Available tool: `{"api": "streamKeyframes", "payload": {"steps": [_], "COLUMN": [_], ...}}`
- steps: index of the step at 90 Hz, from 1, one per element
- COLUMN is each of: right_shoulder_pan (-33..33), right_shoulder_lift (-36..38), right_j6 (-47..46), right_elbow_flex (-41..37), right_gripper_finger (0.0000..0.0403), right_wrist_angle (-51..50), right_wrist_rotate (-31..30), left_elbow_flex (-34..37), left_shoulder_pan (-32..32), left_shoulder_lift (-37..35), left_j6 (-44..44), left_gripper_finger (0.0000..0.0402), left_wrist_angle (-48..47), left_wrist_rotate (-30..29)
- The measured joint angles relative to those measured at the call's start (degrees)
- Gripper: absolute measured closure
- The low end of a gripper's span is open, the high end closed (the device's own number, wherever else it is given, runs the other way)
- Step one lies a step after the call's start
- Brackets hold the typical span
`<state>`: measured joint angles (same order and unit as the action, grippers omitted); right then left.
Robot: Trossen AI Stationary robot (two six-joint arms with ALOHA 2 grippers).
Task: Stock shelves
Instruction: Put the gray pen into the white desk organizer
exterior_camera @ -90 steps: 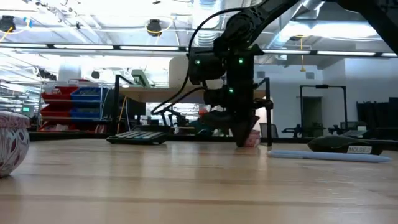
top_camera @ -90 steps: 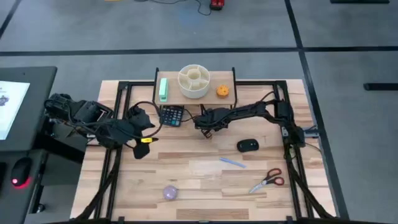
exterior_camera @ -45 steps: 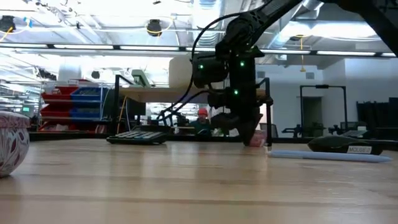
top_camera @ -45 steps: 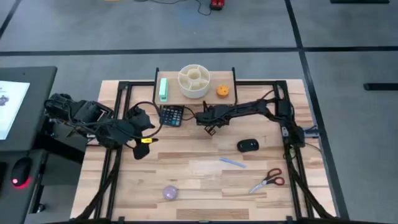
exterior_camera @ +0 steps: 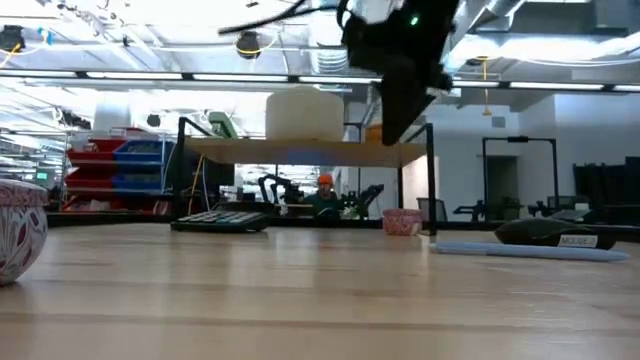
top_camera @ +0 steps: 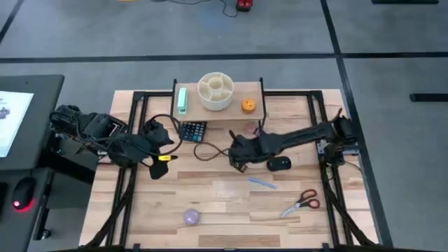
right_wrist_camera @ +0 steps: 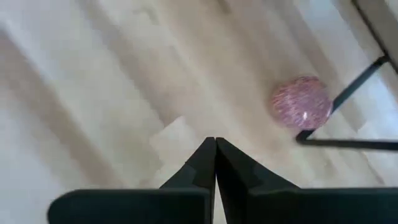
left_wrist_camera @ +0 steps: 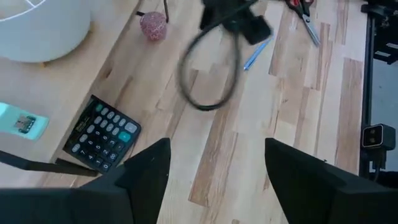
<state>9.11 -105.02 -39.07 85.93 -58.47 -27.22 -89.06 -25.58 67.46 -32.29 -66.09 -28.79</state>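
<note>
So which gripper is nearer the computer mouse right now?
The right gripper: it hangs just beside the computer mouse. The left gripper sits far across the table, beyond the calculator.

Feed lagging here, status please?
Right claw shut, empty, raised over the table in front of the shelf. Left claw open, waiting at table's left. Pink ball lies by shelf leg.

1. Both arms are dark, near black, built of jointed segments.
2. The left arm carries a small yellow patch near its wrist.
3. A thin black cable loops loose beside the right arm.
4. The right pincer has two black, wedge-shaped fingers tapering to narrow tips.
5. A small green light glows on the right arm's wrist housing, possibly a status lamp.
</note>
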Motion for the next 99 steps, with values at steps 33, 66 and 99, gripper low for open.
{"api": "streamKeyframes", "payload": {"steps": [33, 66, 99], "right_shoulder_pan": [10.2, 11.8, 10.5], "right_shoulder_lift": [4.6, 8.2, 0.8], "right_j6": [-1.2, 1.1, 2.1], "right_elbow_flex": [0.0, -18.1, -24.7], "right_gripper_finger": [0.0336, 0.021, 0.0163], "right_wrist_angle": [1.0, 21.5, 31.5], "right_wrist_rotate": [15.5, 27.3, 18.7], "left_elbow_flex": [0.0, 0.0, 0.0], "left_shoulder_pan": [0.0, 0.0, 0.0], "left_shoulder_lift": [0.0, 0.0, 0.0], "left_j6": [0.0, 0.1, 0.5], "left_gripper_finger": [0.0164, 0.0164, 0.0164], "left_wrist_angle": [-0.1, -0.1, -0.1], "left_wrist_rotate": [0.0, 0.0, 0.0]}}
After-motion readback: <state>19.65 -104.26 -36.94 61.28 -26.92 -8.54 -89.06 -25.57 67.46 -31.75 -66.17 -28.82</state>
